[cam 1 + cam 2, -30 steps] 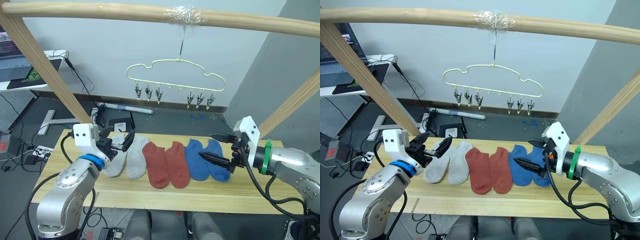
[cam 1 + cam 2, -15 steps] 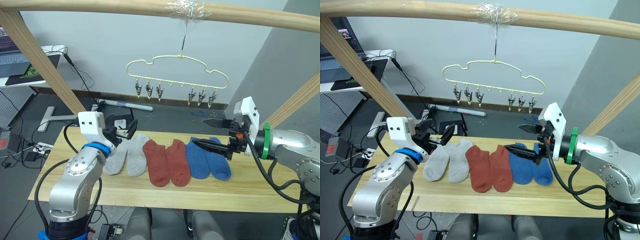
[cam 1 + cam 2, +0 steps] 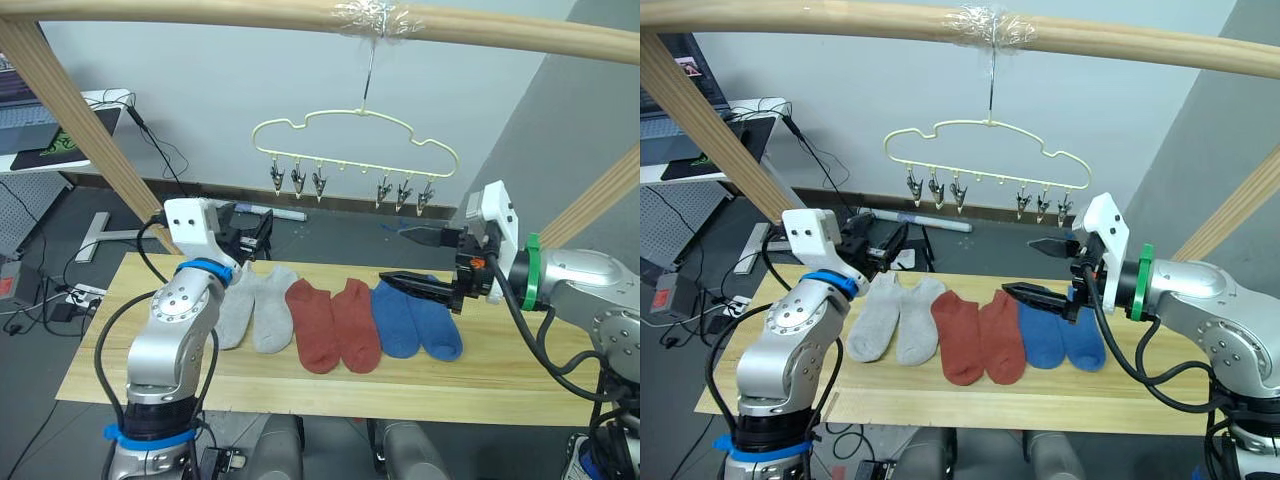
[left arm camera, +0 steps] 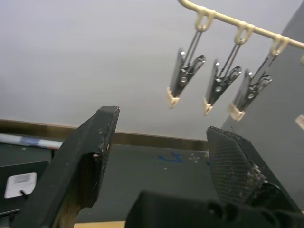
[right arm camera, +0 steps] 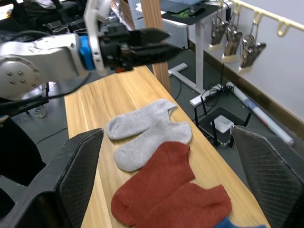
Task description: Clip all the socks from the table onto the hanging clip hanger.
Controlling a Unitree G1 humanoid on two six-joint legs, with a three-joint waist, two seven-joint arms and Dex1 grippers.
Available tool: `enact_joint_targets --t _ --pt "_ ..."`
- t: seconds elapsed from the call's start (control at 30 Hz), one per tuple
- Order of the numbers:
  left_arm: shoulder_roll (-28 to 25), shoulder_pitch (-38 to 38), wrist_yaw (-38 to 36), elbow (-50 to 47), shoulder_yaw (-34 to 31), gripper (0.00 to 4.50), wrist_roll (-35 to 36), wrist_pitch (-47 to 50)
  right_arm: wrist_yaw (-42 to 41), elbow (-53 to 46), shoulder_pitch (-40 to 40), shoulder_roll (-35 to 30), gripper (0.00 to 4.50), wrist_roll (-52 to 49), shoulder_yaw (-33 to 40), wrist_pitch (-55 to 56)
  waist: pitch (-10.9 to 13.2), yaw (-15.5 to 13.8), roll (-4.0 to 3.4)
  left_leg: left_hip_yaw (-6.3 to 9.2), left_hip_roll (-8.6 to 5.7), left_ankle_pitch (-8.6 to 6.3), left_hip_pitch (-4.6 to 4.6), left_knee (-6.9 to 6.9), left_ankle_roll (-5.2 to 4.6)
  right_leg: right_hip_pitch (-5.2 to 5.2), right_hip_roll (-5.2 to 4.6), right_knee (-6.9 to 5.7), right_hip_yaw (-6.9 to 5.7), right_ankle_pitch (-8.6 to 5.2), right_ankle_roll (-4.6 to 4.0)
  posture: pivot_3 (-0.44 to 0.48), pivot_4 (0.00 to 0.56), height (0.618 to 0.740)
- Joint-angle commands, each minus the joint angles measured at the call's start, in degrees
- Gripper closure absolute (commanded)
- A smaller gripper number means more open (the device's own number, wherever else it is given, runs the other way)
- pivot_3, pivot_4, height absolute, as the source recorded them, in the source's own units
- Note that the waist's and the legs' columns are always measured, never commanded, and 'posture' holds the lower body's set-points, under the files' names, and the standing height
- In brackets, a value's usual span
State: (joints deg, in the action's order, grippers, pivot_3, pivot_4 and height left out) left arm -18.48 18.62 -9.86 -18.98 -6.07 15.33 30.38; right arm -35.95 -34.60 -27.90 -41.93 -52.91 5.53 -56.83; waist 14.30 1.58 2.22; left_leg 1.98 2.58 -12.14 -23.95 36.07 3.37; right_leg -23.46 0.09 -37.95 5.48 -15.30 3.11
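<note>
Table [image 3: 300, 385]: pale wood planks, long axis running left to right across the head views, near edge bare.

Six socks lie flat in a row across the middle of the table, side by side, each with its long axis running near-to-far. Toes toward the near edge, cuffs toward the far edge. From the left: two light grey socks [image 3: 255, 308], touching each other; two rust red socks [image 3: 333, 325], touching; two blue socks [image 3: 415, 320], touching. Neighbouring pairs sit just beside one another. No readable brand or writing on any sock.

Left gripper [image 3: 250, 232]: raised off the table, above the cuffs of the grey socks, pointing toward the far wall and to the right. Jaws partly open, nothing between them; the left wrist view looks through the gap at the clips [image 4: 213, 88].

Right gripper [image 3: 425, 262]: held above the blue socks, pointing left along the table's length. Jaws spread wide, empty, one finger above the other.

Clip hanger [image 3: 355, 150]: pale yellow wavy wire, well above and beyond the table, hanging by its metal hook from a taped spot on the round wooden pole [image 3: 200, 15]. Long axis left to right, parallel to the sock row. Six metal clips hang straight down in two groups of three, all empty.

Beyond: a small white label on a black box on the floor [image 4: 19, 183], writing too small to read.
</note>
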Motion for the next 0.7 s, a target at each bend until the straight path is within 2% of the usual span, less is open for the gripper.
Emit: enact_joint_targets --t 0.03,0.7 --pt "0.6 2.1 -0.2 1.6 0.8 1.69 -1.6 -2.8 0.6 -0.4 -2.1 0.2 0.00 -1.3 0.8 0.3 0.0 0.0 0.00 0.01 0.00 0.00 0.01 0.00 0.00 0.00 0.00 0.00 -0.01 0.00 0.00 0.014 0.247 0.740" --pt "3.1 14.0 -1.2 19.0 1.8 1.69 -5.8 -12.2 8.1 0.5 -4.3 5.0 0.00 0.1 0.7 0.9 0.0 0.1 0.00 0.09 0.00 0.00 -0.08 -0.01 0.00 -0.04 0.00 0.00 -0.10 0.00 0.00 -0.018 0.240 0.740"
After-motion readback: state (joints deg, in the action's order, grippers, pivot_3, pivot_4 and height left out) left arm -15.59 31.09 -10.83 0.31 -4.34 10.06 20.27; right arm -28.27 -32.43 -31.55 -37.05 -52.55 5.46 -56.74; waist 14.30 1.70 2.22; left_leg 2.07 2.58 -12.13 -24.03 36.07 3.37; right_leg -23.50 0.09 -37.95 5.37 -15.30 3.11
